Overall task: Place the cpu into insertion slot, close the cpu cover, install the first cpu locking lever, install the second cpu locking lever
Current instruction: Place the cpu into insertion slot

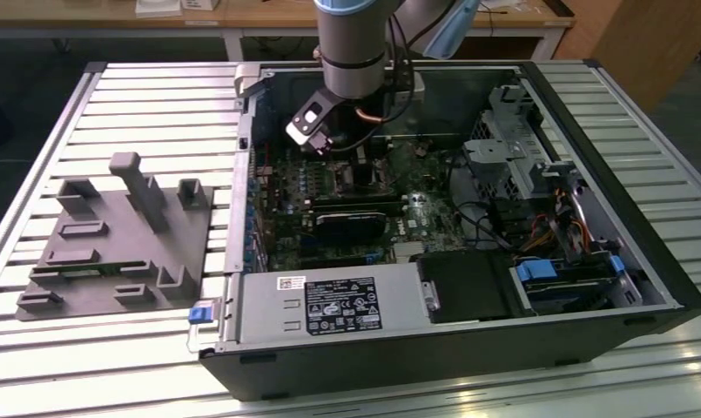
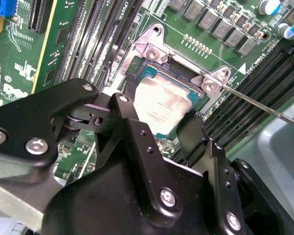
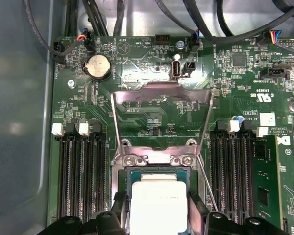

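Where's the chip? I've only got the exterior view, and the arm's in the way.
Observer: In both wrist views the chip lies inside the socket, with the hand right at it.
Operator: Cover down?
Observer: No. In the first wrist view the cover is swung open, off the chip.
Operator: Lever?
Observer: In the second wrist view a thin lever sticks out from the socket's corner and isn't latched.
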Robot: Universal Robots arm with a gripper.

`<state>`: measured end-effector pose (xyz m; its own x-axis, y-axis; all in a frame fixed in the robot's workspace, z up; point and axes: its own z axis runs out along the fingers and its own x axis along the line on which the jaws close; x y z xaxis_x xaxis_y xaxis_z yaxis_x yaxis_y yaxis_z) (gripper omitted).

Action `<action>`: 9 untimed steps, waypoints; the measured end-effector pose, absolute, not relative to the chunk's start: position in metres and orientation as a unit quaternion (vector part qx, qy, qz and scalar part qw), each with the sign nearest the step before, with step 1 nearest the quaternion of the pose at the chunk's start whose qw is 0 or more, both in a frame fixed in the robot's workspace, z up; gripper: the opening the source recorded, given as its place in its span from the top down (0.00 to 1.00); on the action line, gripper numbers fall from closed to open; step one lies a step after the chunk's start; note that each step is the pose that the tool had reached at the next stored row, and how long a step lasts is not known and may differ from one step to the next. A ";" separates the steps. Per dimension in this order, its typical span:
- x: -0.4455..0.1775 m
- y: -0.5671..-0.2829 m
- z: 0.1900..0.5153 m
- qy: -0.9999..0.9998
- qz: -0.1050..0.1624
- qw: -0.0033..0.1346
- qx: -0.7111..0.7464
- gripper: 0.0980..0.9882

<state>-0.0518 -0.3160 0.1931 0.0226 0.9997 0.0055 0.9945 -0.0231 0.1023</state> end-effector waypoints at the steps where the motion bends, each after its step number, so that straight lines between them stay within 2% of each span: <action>1: -0.052 -0.316 0.194 0.698 0.038 0.035 0.714 0.42; 9: -0.052 -0.316 0.209 0.698 0.038 0.035 0.714 0.42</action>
<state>-0.0518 -0.3160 0.2091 0.0226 0.9997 0.0055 0.9945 -0.0231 0.1023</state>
